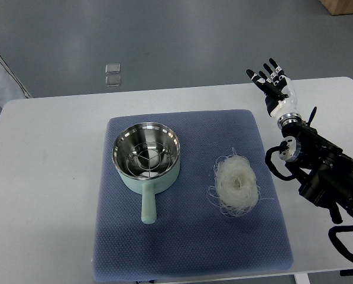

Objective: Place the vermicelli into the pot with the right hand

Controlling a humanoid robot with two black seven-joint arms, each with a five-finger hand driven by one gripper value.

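R hand [272, 80] open, empty, well apart from vermicelli nest [237, 184]. Risk: loose strands snag mat [188, 248], spill beside pot [145, 155].

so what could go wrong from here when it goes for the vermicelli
1. The vermicelli is a loose nest with stray strands on the blue mat; a grab may lift only part or trail strands.
2. The right robot hand is open, far behind the nest, so it has a long reach to make.
3. The pot holds a wire rack; noodles could snag on it or drape over the rim.
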